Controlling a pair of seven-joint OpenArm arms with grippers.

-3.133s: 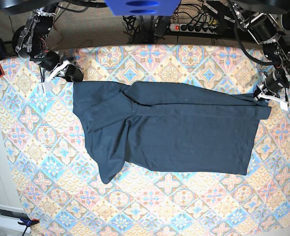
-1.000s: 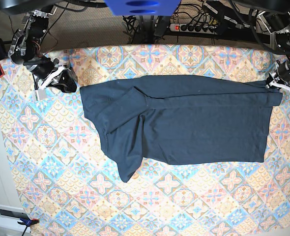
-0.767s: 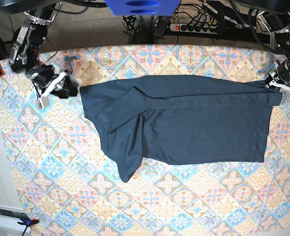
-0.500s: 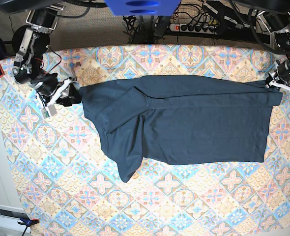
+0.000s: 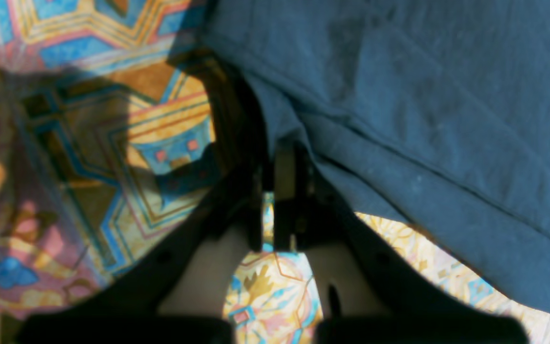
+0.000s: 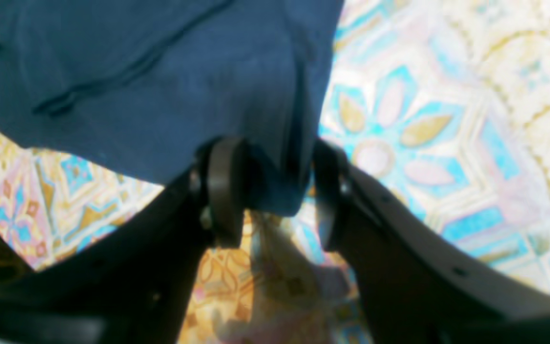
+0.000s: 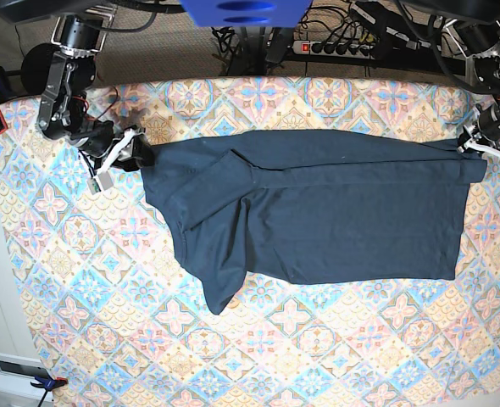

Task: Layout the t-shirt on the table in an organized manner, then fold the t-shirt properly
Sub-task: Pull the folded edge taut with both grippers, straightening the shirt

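The dark navy cloth t-shirt (image 7: 318,212) lies across the patterned desk (image 7: 80,280). Left fingers (image 5: 280,181) clamp its right hem, anchoring it; right fingers (image 6: 222,191) stand apart, straddling the left corner, probably to stretch it flat.

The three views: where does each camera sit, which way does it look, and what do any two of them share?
Base: high above, looking down at the table, the t-shirt and both arms.
Left wrist: on the left arm, looking along the left gripper, shut on the t-shirt's edge.
Right wrist: on the right arm, looking along the right gripper, open around a cloth corner.
Shared: all three show the t-shirt on the patterned table; base also shows both grippers.
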